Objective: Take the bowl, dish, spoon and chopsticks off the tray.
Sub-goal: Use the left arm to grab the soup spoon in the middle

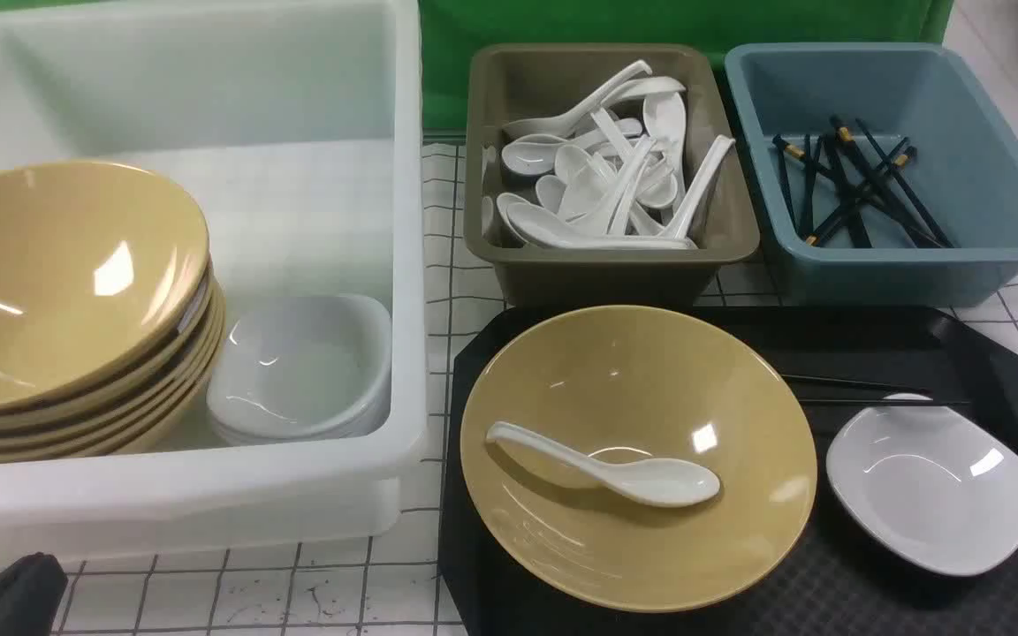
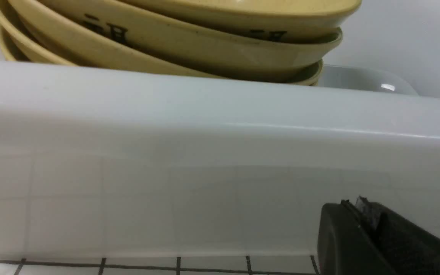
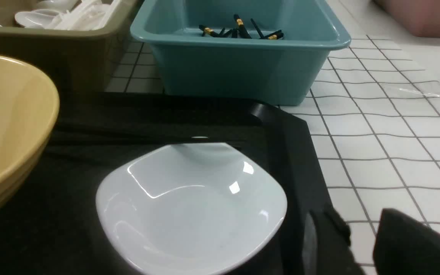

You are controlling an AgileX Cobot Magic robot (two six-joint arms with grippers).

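The black tray [image 1: 880, 601] lies at the front right. On it stands the yellow bowl [image 1: 641, 530] with the white spoon [image 1: 615, 466] lying inside, handle to the left. The white dish [image 1: 933, 486] sits right of the bowl, and the black chopsticks [image 1: 862, 393] lie flat behind it. My right gripper [image 3: 357, 225] is open and empty, low at the tray's right rim [image 3: 292, 152], close beside the dish [image 3: 189, 206]. My left gripper [image 2: 353, 204] is shut and empty, low in front of the white tub's wall [image 2: 204, 160]. The right gripper is out of the front view.
The white tub [image 1: 412, 265] at the left holds a stack of yellow bowls [image 1: 58, 300] and stacked white dishes [image 1: 306, 371]. Behind the tray stand an olive bin [image 1: 606, 265] of spoons and a blue bin [image 1: 898, 274] of chopsticks. The cloth is a white grid pattern.
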